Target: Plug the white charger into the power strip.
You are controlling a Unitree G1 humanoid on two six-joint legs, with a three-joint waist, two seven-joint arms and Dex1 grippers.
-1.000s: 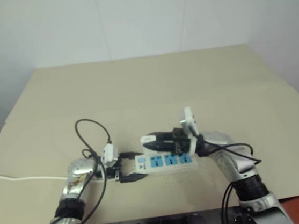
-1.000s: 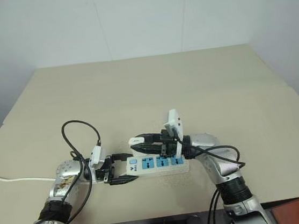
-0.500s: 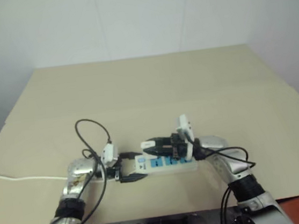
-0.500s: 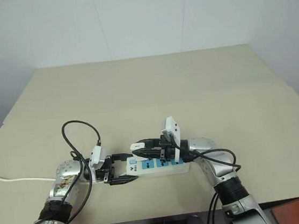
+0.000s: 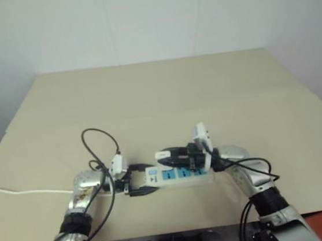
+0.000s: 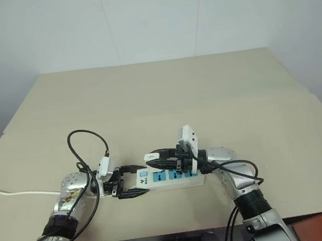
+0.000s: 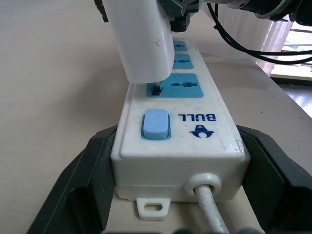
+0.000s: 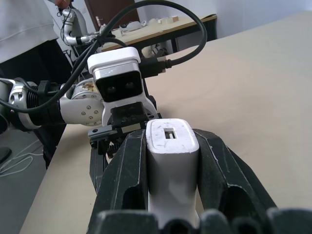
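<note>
Centrally on the beige tabletop (image 5: 163, 91) lies the long white plastic power strip with three blue sockets (image 7: 181, 124), near the table's front edge. Left gripper (image 7: 178, 175): its black fingers (image 7: 83, 180) are clamped against both long sides of the strip at the switch end, beside the blue rocker switch (image 7: 156, 124) and the thin white cord (image 7: 208, 207) leaving that end. Right gripper (image 8: 170, 161): its black fingers (image 8: 129, 170) are closed on the small white rectangular charger block (image 8: 171, 165), pinching it from both sides. In the left wrist view the charger stands upright with its lower end over the blue socket nearest the switch; its bottom edge is still above the socket's face, so it is not yet fully seated. White cord trails left across the table.
</note>
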